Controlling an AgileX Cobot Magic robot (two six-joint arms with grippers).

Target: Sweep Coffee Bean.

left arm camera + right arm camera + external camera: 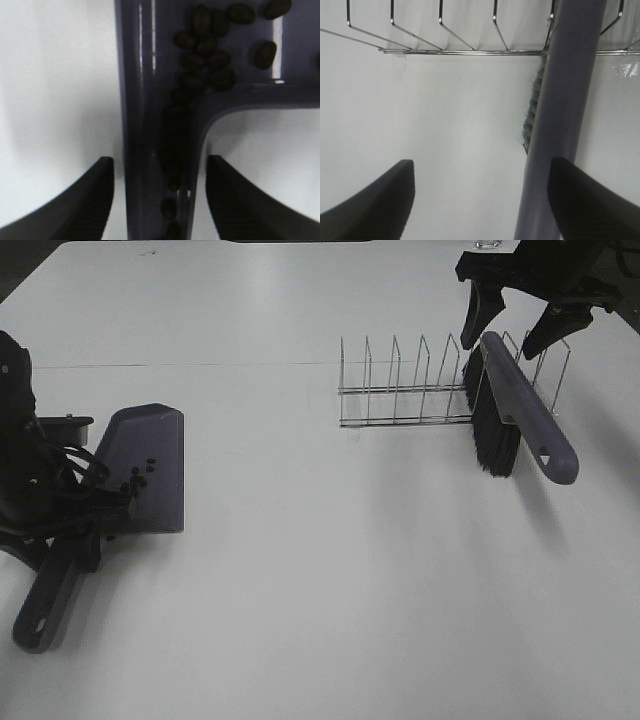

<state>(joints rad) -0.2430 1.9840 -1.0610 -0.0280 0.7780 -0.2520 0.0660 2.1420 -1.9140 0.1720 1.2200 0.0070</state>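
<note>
The purple dustpan lies flat on the white table at the left. Several dark coffee beans sit in it near its neck, and they show close up in the left wrist view. My left gripper is open, with its jaws on either side of the dustpan's handle and narrow gaps showing. The purple brush with black bristles leans in the wire rack. My right gripper is open and empty above the brush's far end. The brush handle passes close to one finger.
The wire rack stands at the back right of the table. The table's back edge runs just behind the right arm. The dustpan's handle end points toward the front left corner. No loose beans show on the table top.
</note>
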